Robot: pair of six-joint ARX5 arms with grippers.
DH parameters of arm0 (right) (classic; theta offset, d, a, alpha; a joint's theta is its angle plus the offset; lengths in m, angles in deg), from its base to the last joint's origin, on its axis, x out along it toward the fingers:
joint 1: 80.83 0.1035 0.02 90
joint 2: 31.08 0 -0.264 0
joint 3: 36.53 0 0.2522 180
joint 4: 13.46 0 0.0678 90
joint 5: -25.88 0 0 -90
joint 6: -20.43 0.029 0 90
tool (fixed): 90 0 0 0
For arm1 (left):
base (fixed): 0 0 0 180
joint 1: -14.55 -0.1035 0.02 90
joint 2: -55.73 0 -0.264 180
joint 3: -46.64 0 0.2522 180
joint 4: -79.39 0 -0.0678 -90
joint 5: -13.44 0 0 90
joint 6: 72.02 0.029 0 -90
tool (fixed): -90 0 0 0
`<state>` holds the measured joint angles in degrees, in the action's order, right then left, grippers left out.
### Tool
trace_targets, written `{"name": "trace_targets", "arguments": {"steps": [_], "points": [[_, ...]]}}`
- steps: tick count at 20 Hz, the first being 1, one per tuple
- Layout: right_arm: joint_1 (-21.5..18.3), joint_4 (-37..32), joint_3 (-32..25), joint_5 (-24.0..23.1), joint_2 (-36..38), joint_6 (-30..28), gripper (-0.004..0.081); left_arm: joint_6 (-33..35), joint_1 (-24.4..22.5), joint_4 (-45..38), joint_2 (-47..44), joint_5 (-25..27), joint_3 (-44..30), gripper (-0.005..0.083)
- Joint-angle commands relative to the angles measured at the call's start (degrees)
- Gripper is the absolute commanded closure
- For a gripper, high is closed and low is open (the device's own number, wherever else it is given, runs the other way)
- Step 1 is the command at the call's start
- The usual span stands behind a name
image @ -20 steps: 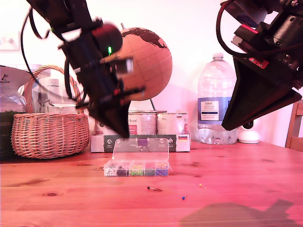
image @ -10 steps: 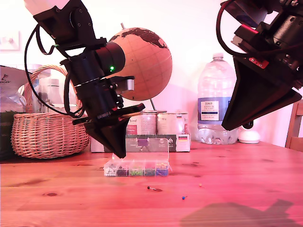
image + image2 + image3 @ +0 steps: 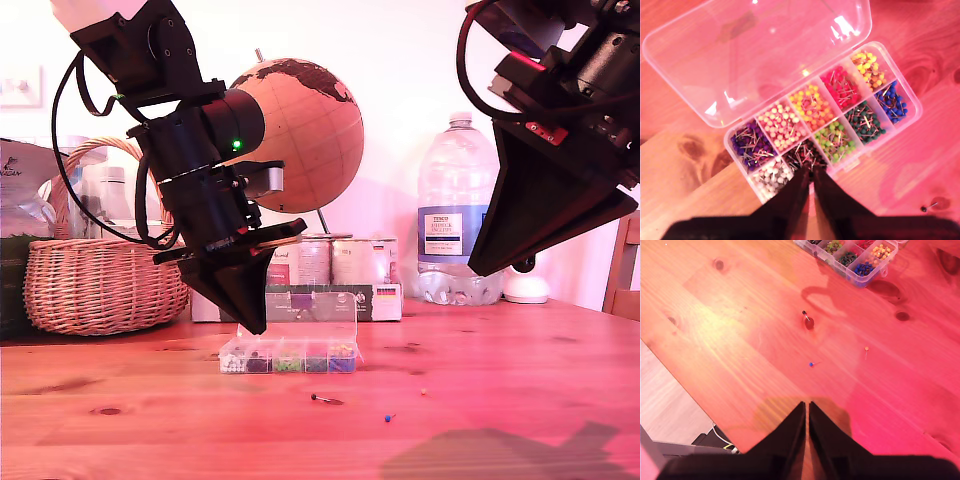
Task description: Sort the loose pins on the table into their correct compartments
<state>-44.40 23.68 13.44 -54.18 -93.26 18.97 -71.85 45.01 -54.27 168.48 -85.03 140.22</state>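
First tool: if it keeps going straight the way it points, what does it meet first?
Probably the pin box: my first tool points at its near edge, about the black-pin compartment. Depth is unclear.

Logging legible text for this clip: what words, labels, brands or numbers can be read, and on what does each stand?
"TESCO": on the label of the large water bottle in the exterior view; the smaller lines under it are too blurred to read.
Tin cans: labels too blurred to read.
Cardboard tray under the cans: small printed marks, unreadable.
Bag at the exterior view's left edge: a few letters, not legible.
Pin box: no text seen.
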Motion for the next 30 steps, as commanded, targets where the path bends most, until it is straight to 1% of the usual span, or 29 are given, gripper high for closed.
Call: {"name": "trace_targets", "arguments": {"steps": [1, 6, 7, 9, 11, 13, 14, 16, 17, 18, 19, 20, 21, 25, 26, 27, 30], "points": [[-0.1, -0.3, 0.6, 0.0, -0.2, -0.1, 0.0783, -0.2, 0.0, -0.4, 1.3, -0.1, -0.4, 0.0676], [-0.1, -0.3, 0.6, 0.0, -0.2, -0.1, 0.0783, -0.2, 0.0, -0.5, 1.3, -0.1, -0.2, 0.0679], [-0.1, -0.3, 0.6, 0.0, -0.2, -0.1, 0.0783, -0.1, 0.0, -0.5, 1.2, -0.1, -0.2, 0.0695], [-0.1, -0.3, 0.6, 0.0, -0.2, -0.1, 0.0783, 0.4, 0.0, 0.4, 0.7, -0.5, 0.2, 0.0800], [-0.1, -0.3, 0.6, 0.0, -0.2, -0.1, 0.0783, 0.6, 0.1, 1.4, -0.7, -1.9, 0.2, 0.0797], [-0.2, -0.3, 0.6, 0.0, -0.2, -0.1, 0.0783, 6.4, 0.6, 3.0, -2.6, -2.6, 0.2, 0.0797], [-0.2, -0.3, 0.6, 0.0, -0.2, -0.1, 0.0783, 6.4, 0.9, 4.0, -3.6, -3.2, 0.2, 0.0797], [-0.2, -0.3, 0.6, 0.0, -0.2, -0.1, 0.0783, 21.0, 1.8, 5.8, -5.3, -4.4, 0.2, 0.0797], [-0.2, -0.3, 0.6, 0.0, -0.2, -0.1, 0.0783, 21.9, 2.4, 6.6, -5.9, -7.0, 0.2, 0.0797], [-0.2, -0.3, 0.6, 0.0, -0.2, -0.1, 0.0783, 29.7, 2.6, 7.6, -6.3, -10.8, 0.2, 0.0797], [-0.2, -0.3, 0.6, 0.0, -0.2, -0.1, 0.0783, 33.2, 2.8, 8.7, -6.4, -13.2, 0.2, 0.0797], [-0.2, -0.3, 0.6, 0.0, -0.2, -0.1, 0.0783, 33.2, 3.5, 10.0, -6.4, -13.6, 0.2, 0.0797], [-0.2, -0.3, 0.6, 0.0, -0.2, -0.1, 0.0783, 41.1, 4.3, 11.1, -6.4, -13.6, 0.2, 0.0797], [-0.2, -0.3, 0.6, 0.0, -0.2, -0.2, 0.0783, 48.8, 6.7, 10.8, -6.4, -13.5, 0.2, 0.0797], [-0.2, -0.3, 0.6, 0.0, -0.2, -0.2, 0.0783, 48.8, 7.3, 10.7, -6.4, -13.6, 0.2, 0.0797], [-0.2, -0.3, 0.6, 0.0, -0.2, -0.2, 0.0783, 50.9, 8.1, 10.6, -6.4, -13.6, 0.2, 0.0797], [-0.2, -0.4, 0.6, 0.0, -0.2, -0.2, 0.0783, 50.8, 8.6, 10.6, -6.4, -13.2, 0.2, 0.0797]]}}
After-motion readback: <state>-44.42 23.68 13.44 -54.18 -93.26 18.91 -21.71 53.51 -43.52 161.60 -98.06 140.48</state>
